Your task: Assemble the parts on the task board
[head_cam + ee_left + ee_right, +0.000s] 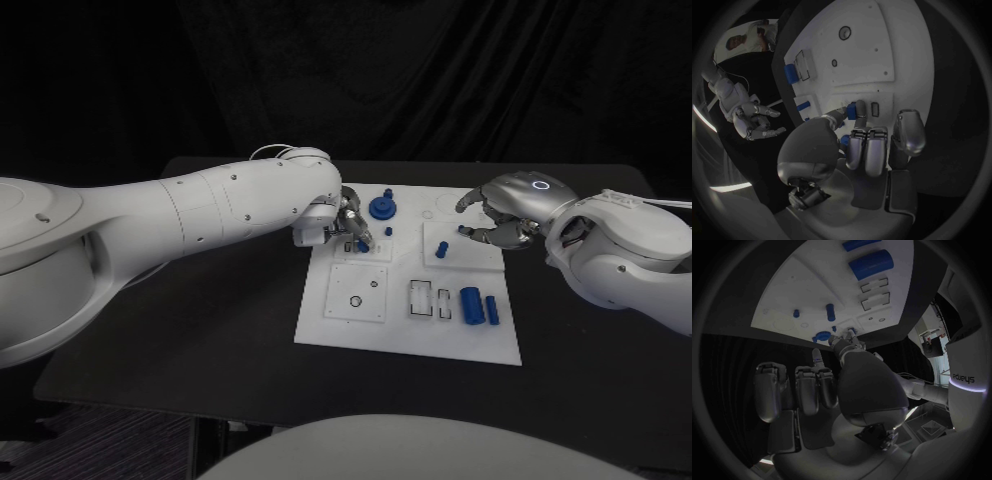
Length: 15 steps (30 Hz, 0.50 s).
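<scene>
The white task board (411, 330) lies mid-table. My left hand (346, 218) hovers low over its far left corner and pinches a small blue part (852, 109) between thumb and a finger, right at a square plate there. Just beyond it a blue knob-shaped part (382, 207) stands in the board. A short blue peg (443, 249) stands upright in the far right plate. Two blue cylinders (470, 305) lie side by side near the right edge. My right hand (498, 220) hangs above the far right corner, fingers loosely curled and apart, holding nothing.
Empty rectangular slots (420, 298) sit beside the two cylinders, and a round hole (353, 301) shows in the near left plate. Black table (216, 330) surrounds the board on all sides; both white arms reach in across its far half.
</scene>
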Motion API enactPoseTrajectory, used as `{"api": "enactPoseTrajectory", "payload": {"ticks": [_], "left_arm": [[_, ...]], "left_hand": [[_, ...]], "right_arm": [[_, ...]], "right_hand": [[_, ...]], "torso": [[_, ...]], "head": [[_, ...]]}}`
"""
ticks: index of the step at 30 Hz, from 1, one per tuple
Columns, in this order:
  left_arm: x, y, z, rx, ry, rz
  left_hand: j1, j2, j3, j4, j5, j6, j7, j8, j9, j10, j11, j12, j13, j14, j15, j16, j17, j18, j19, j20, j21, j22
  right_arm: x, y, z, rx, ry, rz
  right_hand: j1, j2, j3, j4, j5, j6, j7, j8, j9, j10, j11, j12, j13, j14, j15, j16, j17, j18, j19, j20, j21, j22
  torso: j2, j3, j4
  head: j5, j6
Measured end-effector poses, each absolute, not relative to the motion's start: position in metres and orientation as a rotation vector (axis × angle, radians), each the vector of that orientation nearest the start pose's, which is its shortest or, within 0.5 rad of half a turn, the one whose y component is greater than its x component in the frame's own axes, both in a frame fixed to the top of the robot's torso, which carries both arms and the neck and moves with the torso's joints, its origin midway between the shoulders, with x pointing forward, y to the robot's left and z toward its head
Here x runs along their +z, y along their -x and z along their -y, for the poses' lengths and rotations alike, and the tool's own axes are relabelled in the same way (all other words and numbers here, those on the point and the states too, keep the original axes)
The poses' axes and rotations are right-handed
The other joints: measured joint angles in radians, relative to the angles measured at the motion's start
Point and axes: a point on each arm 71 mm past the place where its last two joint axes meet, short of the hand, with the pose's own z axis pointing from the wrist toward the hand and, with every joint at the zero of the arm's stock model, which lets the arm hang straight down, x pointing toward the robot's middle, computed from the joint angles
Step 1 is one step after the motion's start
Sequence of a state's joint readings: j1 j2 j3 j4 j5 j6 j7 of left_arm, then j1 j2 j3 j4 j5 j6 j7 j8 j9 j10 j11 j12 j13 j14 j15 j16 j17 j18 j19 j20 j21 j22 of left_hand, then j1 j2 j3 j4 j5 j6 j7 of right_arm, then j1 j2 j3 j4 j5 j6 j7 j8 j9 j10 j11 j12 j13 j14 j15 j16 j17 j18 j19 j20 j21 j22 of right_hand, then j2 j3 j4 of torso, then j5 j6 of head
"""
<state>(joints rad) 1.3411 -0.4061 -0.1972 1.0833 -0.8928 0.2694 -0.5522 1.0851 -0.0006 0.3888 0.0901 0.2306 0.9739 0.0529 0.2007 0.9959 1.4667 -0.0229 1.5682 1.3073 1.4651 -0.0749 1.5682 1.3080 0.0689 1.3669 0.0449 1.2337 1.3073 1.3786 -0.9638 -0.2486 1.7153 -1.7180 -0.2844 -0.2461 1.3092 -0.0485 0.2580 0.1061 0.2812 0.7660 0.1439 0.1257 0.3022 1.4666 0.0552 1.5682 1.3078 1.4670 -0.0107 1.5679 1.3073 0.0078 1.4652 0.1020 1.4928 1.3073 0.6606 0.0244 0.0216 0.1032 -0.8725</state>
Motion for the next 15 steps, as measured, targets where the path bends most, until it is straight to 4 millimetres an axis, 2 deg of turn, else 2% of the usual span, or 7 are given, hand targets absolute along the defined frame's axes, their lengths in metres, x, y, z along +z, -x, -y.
{"api": "enactPoseTrajectory", "payload": {"ticks": [2, 9, 10, 11, 15], "left_arm": [[-0.229, -0.541, -0.1201, -0.328, 0.127, -2.477], [-0.2295, -0.5414, -0.1215, -0.325, 0.131, -2.477], [-0.2295, -0.5414, -0.1216, -0.325, 0.131, -2.477], [-0.2295, -0.5414, -0.1217, -0.325, 0.131, -2.477], [-0.2296, -0.5412, -0.1221, -0.325, 0.132, -2.477]], "left_hand": [[-0.008, 0.007, -0.015, 0.015, -0.02, -0.006, 0.007, -0.004, -0.003, 0.0, 0.004, 0.0, 0.0, 0.002, 0.002, 0.0, 0.0, 0.0, 0.0, 0.0, -0.005, 0.0], [-0.033, 0.001, -0.056, 0.056, -0.066, -0.007, 0.007, -0.004, -0.037, -0.001, 0.014, 0.0, 0.0, 0.0, 0.014, 0.0, 0.0, 0.0, -0.006, 0.005, -0.015, 0.0], [-0.034, 0.0, -0.06, 0.06, -0.066, -0.007, 0.007, -0.004, -0.041, -0.001, 0.014, 0.0, 0.0, 0.0, 0.014, 0.0, 0.0, 0.002, -0.009, 0.009, -0.015, 0.0], [-0.034, 0.0, -0.073, 0.065, -0.077, -0.007, 0.007, -0.004, -0.048, -0.001, 0.021, 0.0, 0.0, 0.0, 0.014, -0.003, 0.0, 0.016, -0.009, 0.009, -0.019, 0.0], [-0.041, -0.007, -0.096, 0.077, -0.1, -0.008, 0.007, -0.004, -0.065, 0.0, 0.021, 0.0, 0.0, 0.0, 0.022, -0.004, 0.0, 0.016, -0.013, 0.012, -0.024, 0.001]], "right_arm": [[-0.166, -0.4491, 0.2084, 0.413, 0.451, -1.629], [-0.1661, -0.4492, 0.2085, 0.412, 0.451, -1.63], [-0.1661, -0.4492, 0.2085, 0.412, 0.451, -1.63], [-0.1661, -0.4492, 0.2085, 0.411, 0.451, -1.631], [-0.1663, -0.4492, 0.2086, 0.411, 0.451, -1.632]], "right_hand": [[0.0, 0.0, 0.0, 0.0, 0.0, 0.0, 0.0, 0.0, 0.0, 0.0, 0.0, 0.0, 0.0, 0.0, 0.0, 0.0, 0.0, 0.0, 0.0, 0.0, 0.0, 0.0], [0.0, 0.0, 0.0, 0.0, 0.0, 0.0, 0.0, 0.0, 0.0, 0.0, 0.0, 0.0, 0.0, 0.0, 0.0, 0.0, 0.0, 0.0, 0.0, 0.0, 0.0, 0.0], [0.0, 0.0, 0.0, 0.0, 0.0, 0.0, 0.0, 0.0, 0.0, 0.0, 0.0, 0.0, 0.0, 0.0, 0.0, 0.0, 0.0, 0.0, 0.0, 0.0, 0.0, 0.0], [0.0, 0.0, 0.0, 0.0, 0.0, 0.0, 0.0, 0.0, 0.0, 0.0, 0.0, 0.0, 0.0, 0.0, 0.0, 0.0, 0.0, 0.0, 0.0, 0.0, 0.0, 0.0], [0.0, 0.0, 0.003, -0.003, 0.0, 0.0, 0.0, 0.0, 0.0, 0.0, 0.0, 0.0, 0.0, 0.0, 0.0, 0.0, 0.0, 0.0, 0.0, 0.0, 0.0, 0.0]], "torso": [[0.0, 0.0001, -0.0004], [0.0, 0.0004, -0.0006], [0.0, 0.0004, -0.0006], [0.0, 0.0005, -0.0007], [0.0, 0.0005, -0.0012]], "head": [[0.0, 0.0], [0.0, 0.0], [0.0, 0.0], [0.0, 0.0], [0.001, 0.0]]}}
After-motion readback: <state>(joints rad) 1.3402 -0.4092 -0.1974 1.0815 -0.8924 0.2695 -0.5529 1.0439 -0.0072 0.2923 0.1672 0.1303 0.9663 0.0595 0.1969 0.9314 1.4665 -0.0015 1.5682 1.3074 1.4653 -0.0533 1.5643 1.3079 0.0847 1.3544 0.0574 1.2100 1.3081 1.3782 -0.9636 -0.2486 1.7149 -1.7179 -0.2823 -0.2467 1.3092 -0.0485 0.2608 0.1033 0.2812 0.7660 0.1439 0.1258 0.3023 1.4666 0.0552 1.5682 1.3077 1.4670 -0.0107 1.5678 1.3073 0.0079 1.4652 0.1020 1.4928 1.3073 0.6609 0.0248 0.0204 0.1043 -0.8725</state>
